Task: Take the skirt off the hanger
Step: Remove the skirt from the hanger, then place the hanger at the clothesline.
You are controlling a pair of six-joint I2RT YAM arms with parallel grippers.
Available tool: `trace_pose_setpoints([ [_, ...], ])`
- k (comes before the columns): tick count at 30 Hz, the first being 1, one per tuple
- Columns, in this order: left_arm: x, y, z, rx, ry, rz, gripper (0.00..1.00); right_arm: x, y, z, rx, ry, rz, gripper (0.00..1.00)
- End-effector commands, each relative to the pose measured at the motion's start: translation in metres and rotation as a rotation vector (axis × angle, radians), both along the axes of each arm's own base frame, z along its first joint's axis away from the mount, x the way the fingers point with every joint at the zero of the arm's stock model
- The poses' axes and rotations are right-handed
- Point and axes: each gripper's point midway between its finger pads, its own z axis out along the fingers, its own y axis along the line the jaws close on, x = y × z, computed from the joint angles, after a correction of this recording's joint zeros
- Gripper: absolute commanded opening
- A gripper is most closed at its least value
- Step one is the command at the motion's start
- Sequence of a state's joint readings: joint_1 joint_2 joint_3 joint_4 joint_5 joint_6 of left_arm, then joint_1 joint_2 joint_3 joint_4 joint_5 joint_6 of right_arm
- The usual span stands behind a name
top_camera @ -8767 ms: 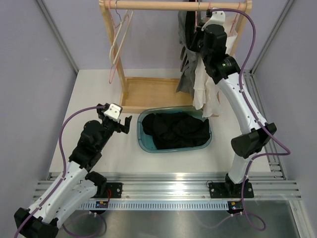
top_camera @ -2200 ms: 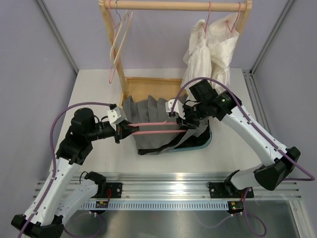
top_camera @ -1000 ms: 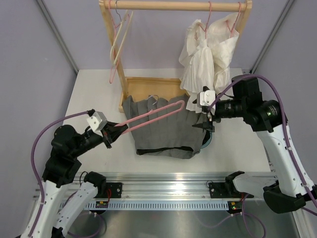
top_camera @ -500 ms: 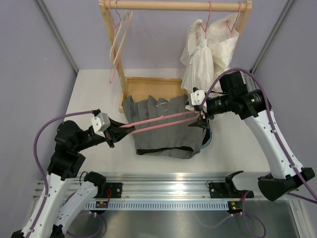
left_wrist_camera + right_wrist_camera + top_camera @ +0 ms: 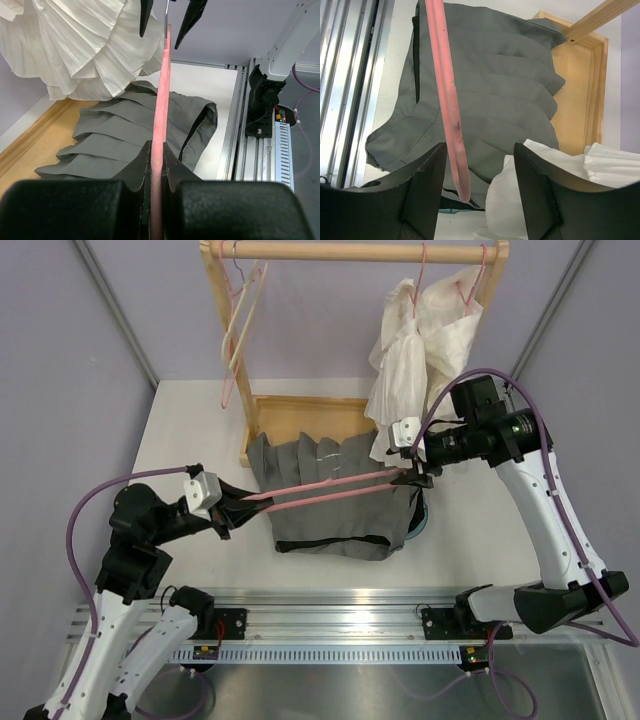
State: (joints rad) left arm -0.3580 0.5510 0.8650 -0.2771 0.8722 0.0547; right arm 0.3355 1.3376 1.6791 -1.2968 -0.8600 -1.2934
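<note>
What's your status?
Left end effector shut on hanger. Right end effector open astride its far end. Skirt lies beneath, apparently free. White garment hangs close behind.

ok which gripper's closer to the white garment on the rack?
Right. The right gripper is by the hem of the white garment; the left gripper is across the skirt, shut on the pink hanger.

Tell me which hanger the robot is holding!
The pink hanger stretched out over the grey skirt. The left end effector clamps one end of it, while the other hangers all dangle from the wooden rail.
</note>
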Motion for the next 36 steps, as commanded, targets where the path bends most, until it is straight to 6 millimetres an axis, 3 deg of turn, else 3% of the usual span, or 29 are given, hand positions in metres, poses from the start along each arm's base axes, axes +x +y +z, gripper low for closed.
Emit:
trace_pose_setpoints([
  [1, -0.008, -0.001, 0.032, -0.050, -0.119, -0.041, 0.00, -0.023, -0.004, -0.006, -0.022, 0.077, 0.072, 0.62],
  [6, -0.009, -0.003, 0.040, -0.070, -0.138, -0.063, 0.00, -0.024, -0.003, -0.012, -0.029, 0.118, 0.078, 0.53],
  [11, -0.007, -0.002, 0.043, -0.070, -0.141, -0.056, 0.00, -0.029, -0.001, -0.002, -0.001, 0.114, 0.091, 0.22],
  [17, 0.007, 0.001, 0.038, -0.066, -0.117, -0.005, 0.00, -0.035, -0.002, 0.010, 0.010, 0.124, 0.073, 0.02],
  [27, 0.060, 0.019, 0.025, -0.040, -0.066, 0.226, 0.04, -0.061, 0.001, 0.050, 0.107, 0.151, 0.065, 0.00],
  [31, 0.071, 0.028, 0.035, -0.086, -0.080, 0.309, 0.71, -0.057, 0.002, 0.053, 0.112, 0.183, 0.024, 0.00],
  [35, 0.069, 0.042, 0.066, -0.165, -0.156, 0.400, 0.91, -0.045, 0.001, 0.047, 0.092, 0.222, -0.046, 0.00],
  [36, 0.067, 0.047, 0.073, -0.180, -0.172, 0.429, 0.91, -0.041, 0.000, 0.045, 0.081, 0.227, -0.068, 0.00],
])
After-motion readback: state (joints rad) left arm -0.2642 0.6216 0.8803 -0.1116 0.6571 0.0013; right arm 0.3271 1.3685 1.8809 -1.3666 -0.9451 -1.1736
